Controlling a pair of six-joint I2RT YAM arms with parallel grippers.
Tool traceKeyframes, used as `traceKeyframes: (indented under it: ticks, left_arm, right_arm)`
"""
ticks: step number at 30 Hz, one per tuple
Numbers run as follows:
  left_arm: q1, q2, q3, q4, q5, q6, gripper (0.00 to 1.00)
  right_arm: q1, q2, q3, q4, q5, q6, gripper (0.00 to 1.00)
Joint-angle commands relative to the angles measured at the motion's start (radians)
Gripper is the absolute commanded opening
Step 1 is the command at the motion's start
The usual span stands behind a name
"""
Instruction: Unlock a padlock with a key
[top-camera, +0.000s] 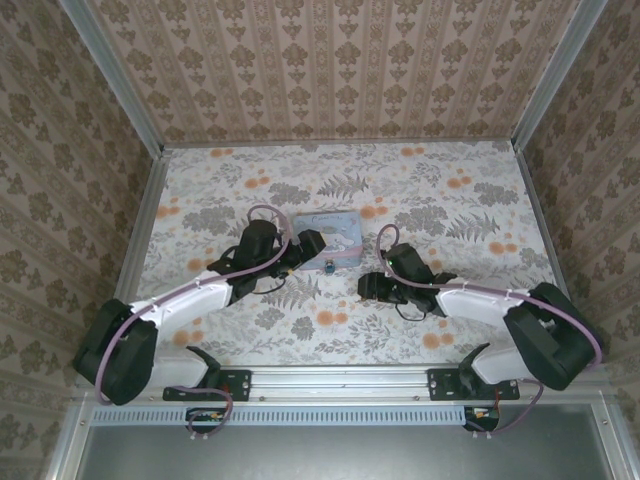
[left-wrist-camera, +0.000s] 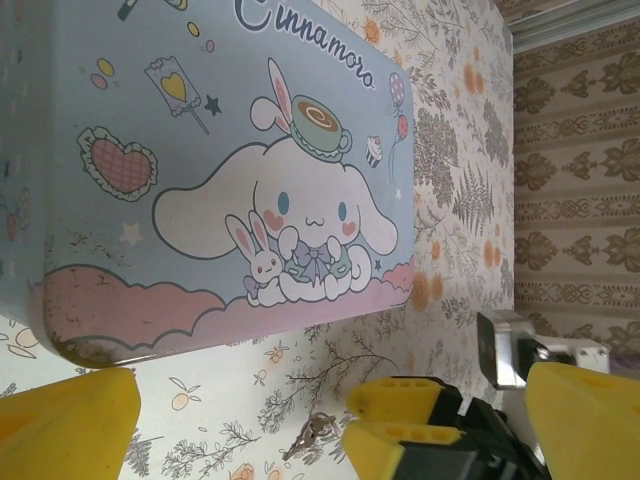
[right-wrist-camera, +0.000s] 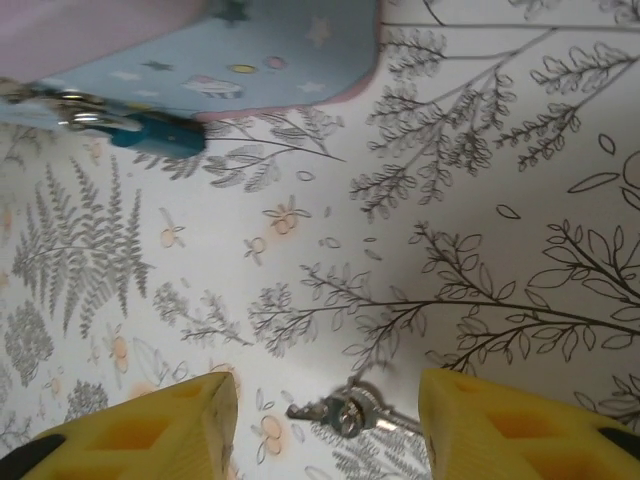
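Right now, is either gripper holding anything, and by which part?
Nothing is held. The right gripper is open astride the key, which lies loose on the table, untouched. The left gripper is open too, and empty.

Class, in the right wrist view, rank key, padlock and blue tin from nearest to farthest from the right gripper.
1. The key, between the fingers of the right gripper.
2. The padlock, upper left.
3. The blue tin, top, just behind the padlock.

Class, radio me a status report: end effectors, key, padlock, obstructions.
Left end effector open; right end effector open, key lying unheld between its fingers. Padlock on blue tin's latch, unobstructed.
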Motion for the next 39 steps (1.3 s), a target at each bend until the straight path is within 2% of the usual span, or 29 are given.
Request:
traceKeyframes:
  ticks: [1,5,10,14,18,24,39]
  left_arm:
    - [-0.004,-0.044,-0.003,-0.054,-0.036,0.042,1.00]
    - [-0.004,-0.089,0.009,-0.150,-0.120,0.064,1.00]
    - [0.000,-0.185,-0.068,-0.165,-0.264,-0.074,1.00]
    - [0.002,-0.255,-0.106,-0.183,-0.328,-0.087,1.00]
    - [0.003,-0.287,-0.095,-0.225,-0.343,-0.037,1.00]
    - [0.007,-0.283,-0.074,-0.257,-0.333,0.003,1.00]
    - [0.012,-0.259,-0.045,-0.302,-0.335,0.029,1.00]
  right_arm:
    - [0.012,-0.057,0.009,-0.115,0.053,-0.054,0.56]
    - [0.012,-0.054,0.041,-0.176,0.053,-0.132,0.60]
    - [0.012,0.000,0.080,-0.172,0.033,-0.159,0.61]
    - [0.018,0.041,0.112,-0.150,0.014,-0.166,0.61]
    - [0.026,0.125,0.141,-0.141,0.004,-0.174,0.61]
    - [0.047,0.166,0.141,-0.129,-0.019,-0.169,0.59]
    - [0.156,0.055,0.024,-0.193,-0.008,-0.093,0.50]
